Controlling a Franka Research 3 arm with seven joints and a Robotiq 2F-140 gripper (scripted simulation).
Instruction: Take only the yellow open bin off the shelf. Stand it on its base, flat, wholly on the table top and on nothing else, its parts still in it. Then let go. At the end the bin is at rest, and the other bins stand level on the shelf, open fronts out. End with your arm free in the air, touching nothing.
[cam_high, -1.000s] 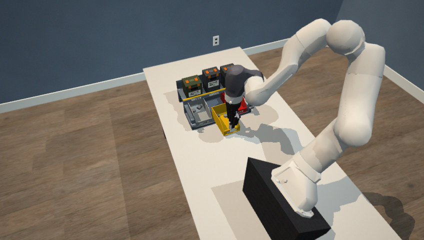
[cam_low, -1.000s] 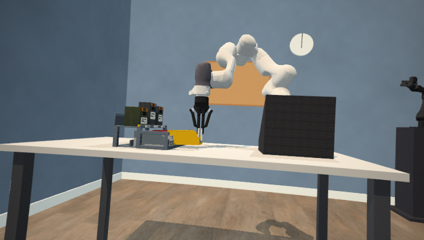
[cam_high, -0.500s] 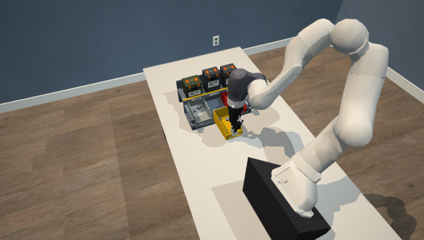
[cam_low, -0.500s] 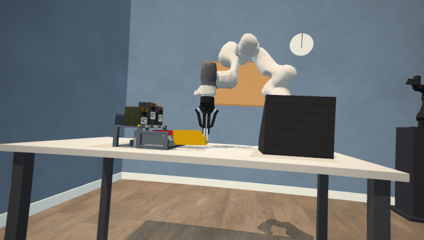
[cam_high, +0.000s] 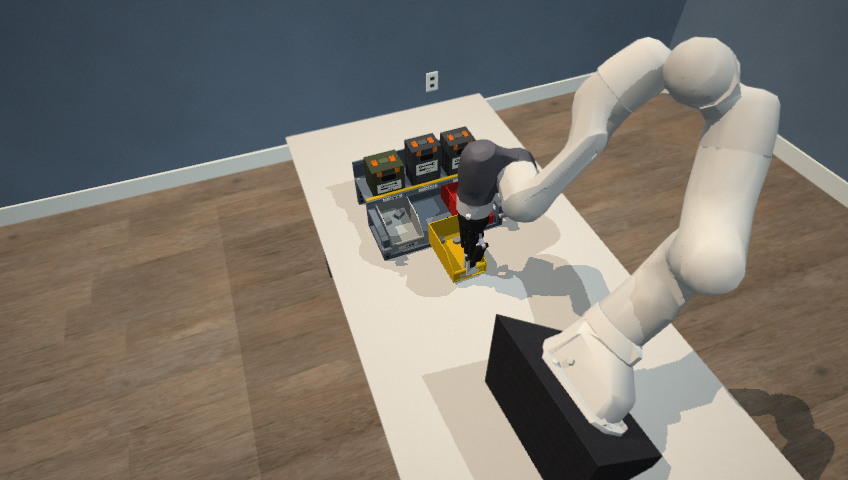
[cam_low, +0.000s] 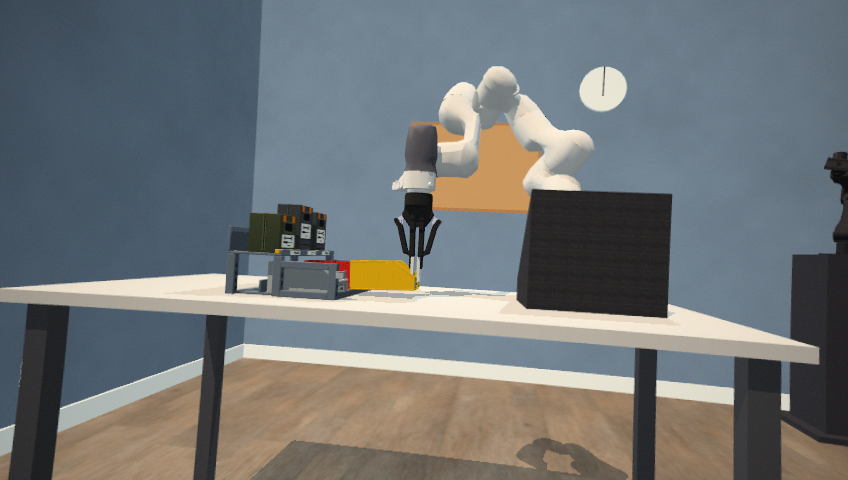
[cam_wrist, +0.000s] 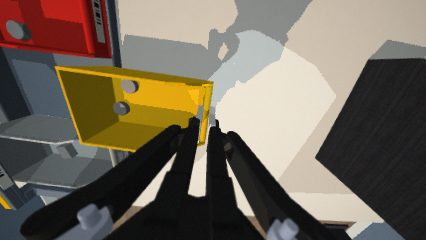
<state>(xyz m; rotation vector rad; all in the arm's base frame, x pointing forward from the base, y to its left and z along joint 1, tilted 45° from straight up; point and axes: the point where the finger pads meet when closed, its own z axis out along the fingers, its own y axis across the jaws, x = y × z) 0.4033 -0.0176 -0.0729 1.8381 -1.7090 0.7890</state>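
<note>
Pinched tight on the low front lip of the yellow bin (cam_wrist: 145, 112), the fingers of the gripper (cam_wrist: 205, 131) stand one inside and one outside the thin wall. Its two round parts (cam_wrist: 125, 97) lie at the far inner end. Most of its length juts out over the table (cam_high: 380, 333), while its rear seems to sit just at the front edge of the shelf (cam_low: 230, 261), between the grey bin (cam_high: 397, 228) and the red bin (cam_high: 450, 197).

To finish the pull well, I would draw it straight out and level, with no twist against its neighbours, until the rear fully clears the shelf. Then set the base flat on the table, short of the black block (cam_low: 595, 255), before releasing. Beyond, three dark boxes (cam_high: 421, 155) stand on the upper tier.
</note>
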